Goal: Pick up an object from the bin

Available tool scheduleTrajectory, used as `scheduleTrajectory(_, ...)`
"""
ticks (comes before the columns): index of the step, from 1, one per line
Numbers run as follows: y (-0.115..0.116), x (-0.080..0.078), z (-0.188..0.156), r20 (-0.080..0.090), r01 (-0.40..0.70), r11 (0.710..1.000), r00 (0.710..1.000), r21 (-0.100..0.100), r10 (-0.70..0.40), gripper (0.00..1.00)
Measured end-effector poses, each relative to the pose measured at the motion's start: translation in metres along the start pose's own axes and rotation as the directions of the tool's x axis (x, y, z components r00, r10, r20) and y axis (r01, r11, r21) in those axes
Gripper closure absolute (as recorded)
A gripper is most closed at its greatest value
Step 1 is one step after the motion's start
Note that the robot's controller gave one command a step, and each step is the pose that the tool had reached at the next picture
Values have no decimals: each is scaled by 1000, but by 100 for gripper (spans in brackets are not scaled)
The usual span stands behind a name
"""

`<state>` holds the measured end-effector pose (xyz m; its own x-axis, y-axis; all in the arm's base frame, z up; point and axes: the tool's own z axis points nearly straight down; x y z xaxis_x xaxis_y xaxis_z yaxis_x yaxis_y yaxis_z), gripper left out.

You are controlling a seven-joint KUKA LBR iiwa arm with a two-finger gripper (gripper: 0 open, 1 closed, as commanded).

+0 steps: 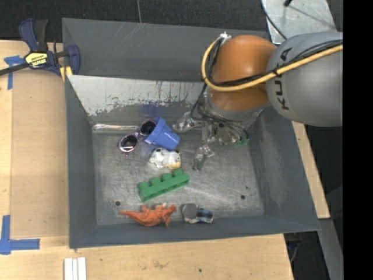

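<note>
text: black "KU" lettering (284, 95), set sideways, the following letters crossed by the yellow cable (303, 60) | on: grey arm housing (312, 89), beside the orange wrist cover (242, 69) | bin (175, 50) items: any print too small to read

Scuffed metal, smooth plastic
The bin (81, 174) is seen as matt grey metal, its floor scratched near the back wall; the green brick (163, 185), blue cup (162, 134) and orange wrist cover (242, 69) are shown as smooth, glossy plastic.
</note>
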<state>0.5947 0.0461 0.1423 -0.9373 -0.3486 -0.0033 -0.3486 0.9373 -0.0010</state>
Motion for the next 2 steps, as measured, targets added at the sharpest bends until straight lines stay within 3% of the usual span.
scheduleTrajectory(1,41,14,46,7,27,1000,1000,1,-27,0)
scheduleTrajectory(2,68,12,63,23,296,955,955,12,-296,100)
